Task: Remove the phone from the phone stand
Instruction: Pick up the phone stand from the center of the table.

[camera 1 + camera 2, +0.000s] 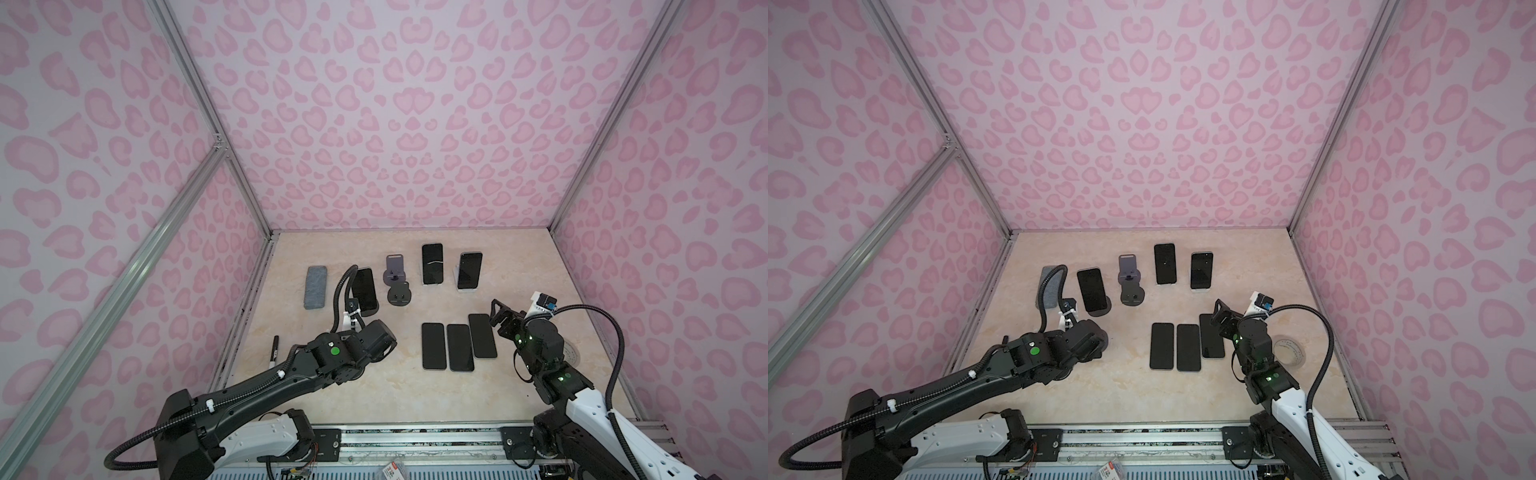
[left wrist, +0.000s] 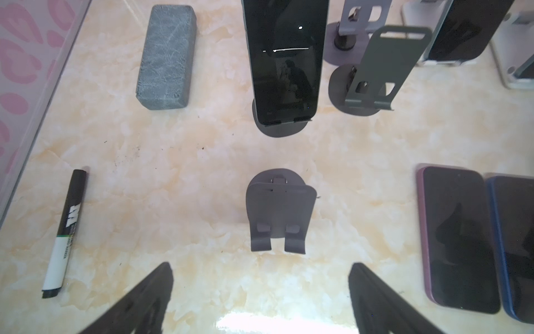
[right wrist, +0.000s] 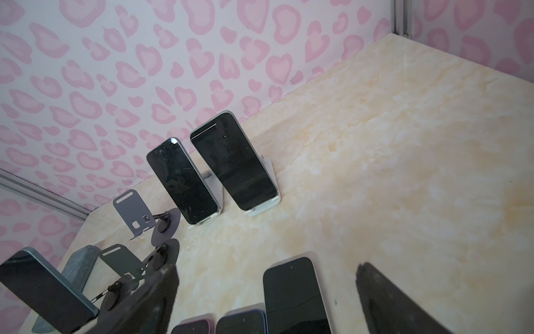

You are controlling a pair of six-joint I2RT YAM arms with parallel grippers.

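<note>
Phone (image 1: 364,289) sits on dark stand (image 2: 284,130) in back-left part of tabletop (image 1: 415,395), near left edge, just right of grey eraser block (image 1: 315,286). Looks: black glass, screen off, rounded corners, thin pale bluish frame. Portrait, leaning back, bottom edge caught in stand's 2 small lips, round base poking out below. Thin bright reflection across screen in left wrist view.

Left gripper (image 2: 260,269) is on front side of that phone, fingers wide apart, nothing btwn them. Small empty grey stand (image 2: 278,208) just ahead of tips, not touching.

Right gripper (image 3: 267,267) also spread, holding nothing, above right-hand end of row of 3 flat phones (image 1: 460,347) toward front-right.

Near back edge, right of centre: back phone (image 1: 432,263) & back-right phone (image 1: 470,270), each on a white stand. Lilac empty stand (image 1: 395,264) & dark empty stand (image 1: 399,296) stand btwn those & task phone. Marker (image 1: 274,349) by left edge.
</note>
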